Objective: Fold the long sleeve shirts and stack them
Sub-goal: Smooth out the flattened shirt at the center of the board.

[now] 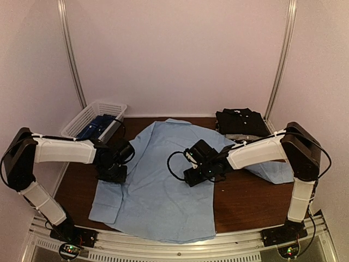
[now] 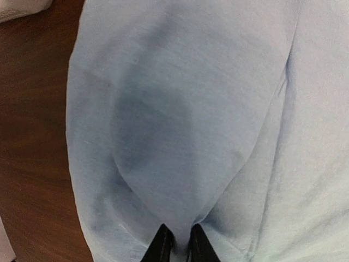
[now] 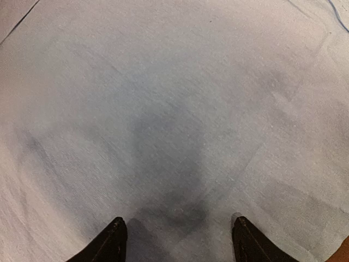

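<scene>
A light blue long sleeve shirt (image 1: 158,185) lies spread over the middle of the brown table (image 1: 245,202). My left gripper (image 1: 112,174) is at the shirt's left side. In the left wrist view its two black fingers stand close together, shut on a raised ridge of the blue cloth (image 2: 191,109); the gripper (image 2: 179,236) pinches that fold. My right gripper (image 1: 192,177) hovers low over the shirt's middle. It (image 3: 179,226) is open, with flat blue cloth (image 3: 174,82) under it and nothing between the fingers. A folded black shirt (image 1: 240,121) lies at the back right.
A white mesh basket (image 1: 82,119) stands at the back left with something dark blue inside. Bare brown table (image 2: 32,136) shows left of the shirt. Metal frame posts rise at both back corners, and a rail runs along the near edge.
</scene>
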